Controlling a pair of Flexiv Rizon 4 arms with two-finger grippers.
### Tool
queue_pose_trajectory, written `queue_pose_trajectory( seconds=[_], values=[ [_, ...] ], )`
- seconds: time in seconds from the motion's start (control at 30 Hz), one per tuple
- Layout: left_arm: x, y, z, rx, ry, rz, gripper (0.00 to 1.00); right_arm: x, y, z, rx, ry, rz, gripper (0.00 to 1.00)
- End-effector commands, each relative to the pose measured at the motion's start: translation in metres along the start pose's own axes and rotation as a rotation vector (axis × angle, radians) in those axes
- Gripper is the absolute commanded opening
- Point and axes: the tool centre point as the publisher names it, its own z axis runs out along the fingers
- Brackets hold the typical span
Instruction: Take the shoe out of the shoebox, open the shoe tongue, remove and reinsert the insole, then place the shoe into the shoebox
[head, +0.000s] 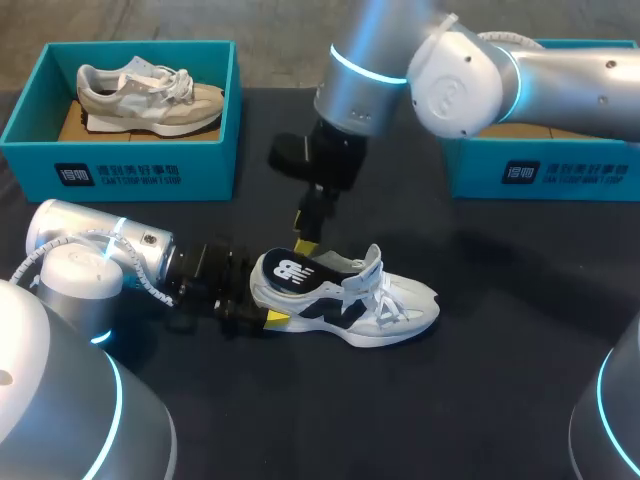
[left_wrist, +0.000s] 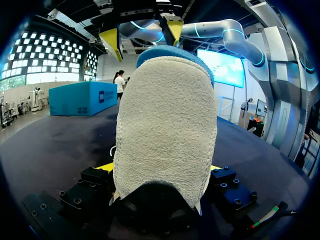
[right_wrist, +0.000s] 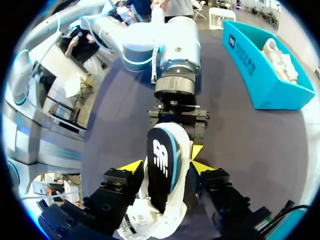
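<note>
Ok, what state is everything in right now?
Shoe: standing on the table.
Insole: heel end lifted out.
Tongue: pulled up.
Left gripper: jaws shut on the shoe's heel.
Right gripper: jaws part open above the insole.
Far-left box: holds a beige shoe.

Shoe (head: 345, 295) mid counter (head: 500, 400), toe right; left fingers (head: 275, 318) at heel, right fingers (head: 305, 243) over it. Shoebox (head: 120, 172) far left, 2nd shoebox (head: 560, 172) far right.

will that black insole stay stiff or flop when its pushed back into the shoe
Probably bendy: the insole looks thin, a sheet rising out of the shoe. Likely light for its size. It may buckle if pushed from the end, though the left gripper holding the heel should steady things.
</note>
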Motion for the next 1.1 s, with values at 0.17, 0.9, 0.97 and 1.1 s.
queue_pose_trajectory(
  seconds=[0.17, 0.9, 0.97, 1.1],
  values=[
    [-0.001, 0.002, 0.001, -0.001, -0.002, -0.001, 0.00, -0.012, 0.006, 0.014, -0.017, 0.122, -0.021, 0.49],
    [-0.001, 0.002, 0.001, -0.001, -0.002, -0.001, 0.00, -0.009, 0.002, 0.037, -0.130, 0.275, -0.087, 0.46],
    [-0.001, 0.002, 0.001, -0.001, -0.002, -0.001, 0.00, -0.011, 0.001, 0.040, -0.136, 0.282, -0.085, 0.46],
    [-0.001, 0.002, 0.001, -0.001, -0.002, -0.001, 0.00, -0.011, 0.000, 0.044, -0.153, 0.295, -0.088, 0.44]
  ],
)
